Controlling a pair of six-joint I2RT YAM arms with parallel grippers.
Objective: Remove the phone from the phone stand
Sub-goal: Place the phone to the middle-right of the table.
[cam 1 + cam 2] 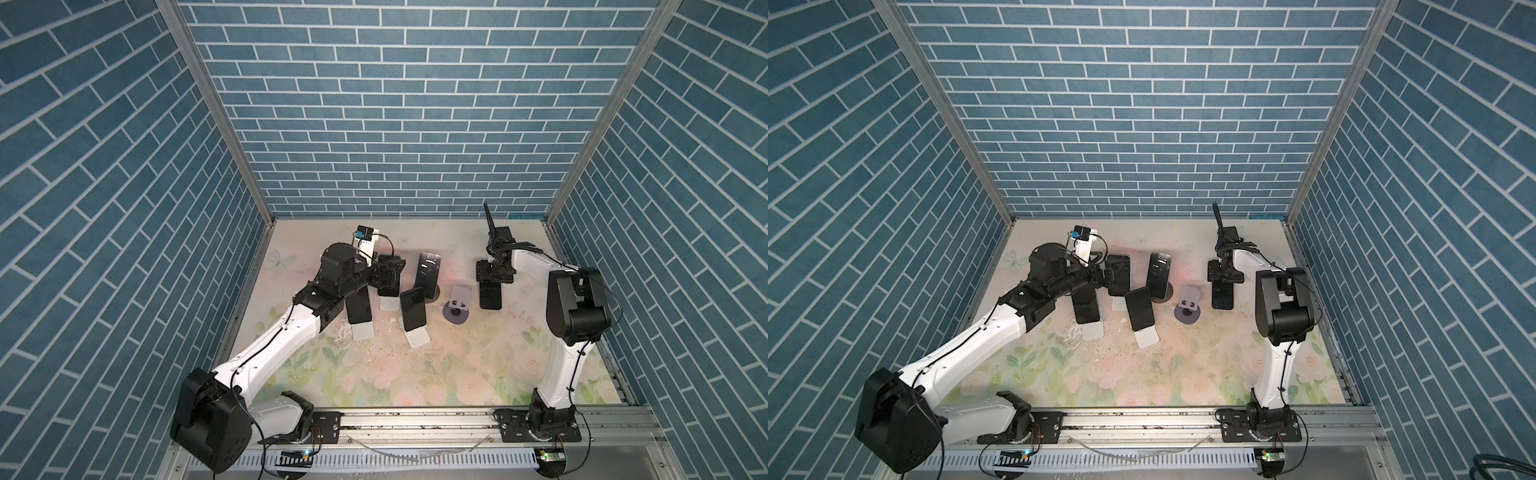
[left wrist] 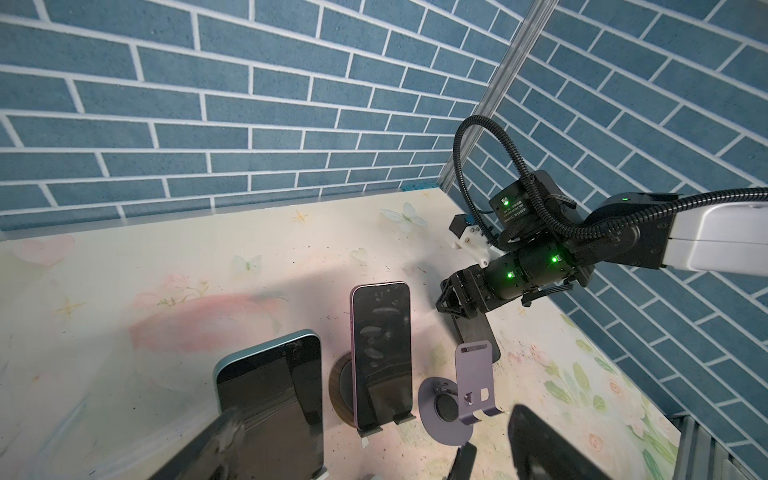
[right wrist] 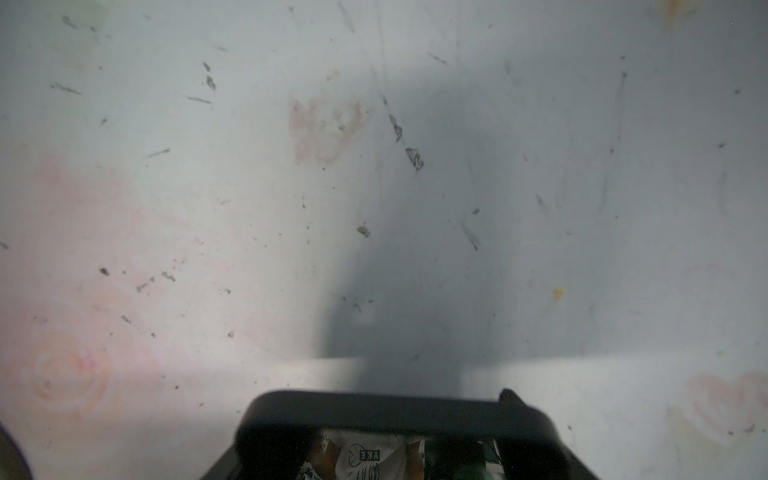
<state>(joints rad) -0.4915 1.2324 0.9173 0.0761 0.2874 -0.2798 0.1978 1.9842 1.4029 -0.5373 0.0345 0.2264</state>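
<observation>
My right claw [image 1: 495, 276] is shut on the far end of the dark phone [image 1: 490, 296]. The phone is out of the purple stand [image 1: 458, 302], which is empty. It is just beside that stand, on the side of my right arm, very low over the desk [image 1: 457, 365]. I cannot tell if it touches the desk or hangs just above it.

My left claw [image 1: 389, 274] is wide open and holds nothing. It hangs over the other phones [image 1: 428, 272], which lean on their own stands.

I think the phone is flat, hard and does not bend. Its glass face looks smooth, so it could slip. It could crack if it drops, and I guess it is a bit heavy for its size. The best place to hold it is on the two thin side edges, near one end, not on the glass. With a hold at the end the other end may droop, so I would set it down slowly and flat
</observation>
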